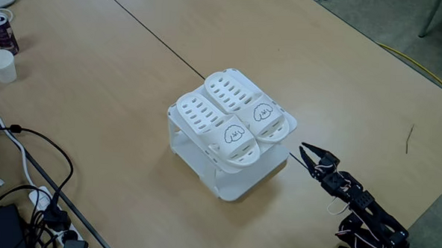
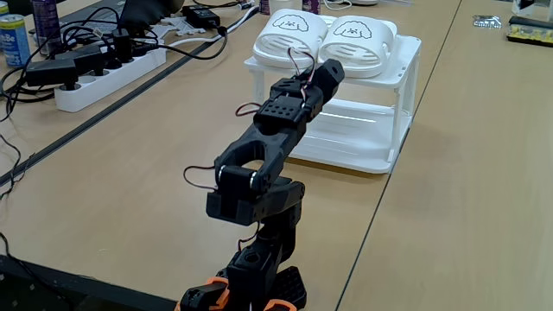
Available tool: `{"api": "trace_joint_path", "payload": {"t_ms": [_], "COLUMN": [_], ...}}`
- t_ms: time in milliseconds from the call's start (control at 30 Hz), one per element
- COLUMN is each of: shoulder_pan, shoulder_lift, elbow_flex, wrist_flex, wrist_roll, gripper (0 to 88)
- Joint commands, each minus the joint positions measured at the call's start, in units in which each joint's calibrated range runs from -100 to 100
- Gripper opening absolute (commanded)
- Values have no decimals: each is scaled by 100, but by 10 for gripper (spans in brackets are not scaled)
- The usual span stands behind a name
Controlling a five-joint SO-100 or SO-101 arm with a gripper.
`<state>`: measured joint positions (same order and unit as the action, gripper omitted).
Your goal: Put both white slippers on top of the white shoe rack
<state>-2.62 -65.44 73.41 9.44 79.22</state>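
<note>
Sitting side by side and touching on the flat top of the white shoe rack, the two white slippers show their cartoon-face straps toward the arm in both fixed views. Near the rack's corner but apart from it, the gripper hangs above the table with its jaws parted and empty. Off to the far left of that view stand a paper cup and a can, with dark cables below them.
</note>
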Motion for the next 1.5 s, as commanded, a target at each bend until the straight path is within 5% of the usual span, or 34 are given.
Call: {"api": "trace_joint_path", "payload": {"t_ms": [0, 633, 700, 833, 933, 1167, 1467], "shoulder_pan": [-42, -766, -708, -560, -585, -807, -725], "shoulder_lift": [-401, -3380, -3372, -3380, -3397, -3397, -3397], "elbow_flex": [206, 2605, 2596, 2596, 2416, 1415, 855], "wrist_flex": [-38, -47, -56, -90, -194, -1859, -5457], "wrist_roll": [-178, -548, -72, 2078, 2078, 2078, 2078], "gripper": [7, 7, 8, 8, 8, 8, 8]}}
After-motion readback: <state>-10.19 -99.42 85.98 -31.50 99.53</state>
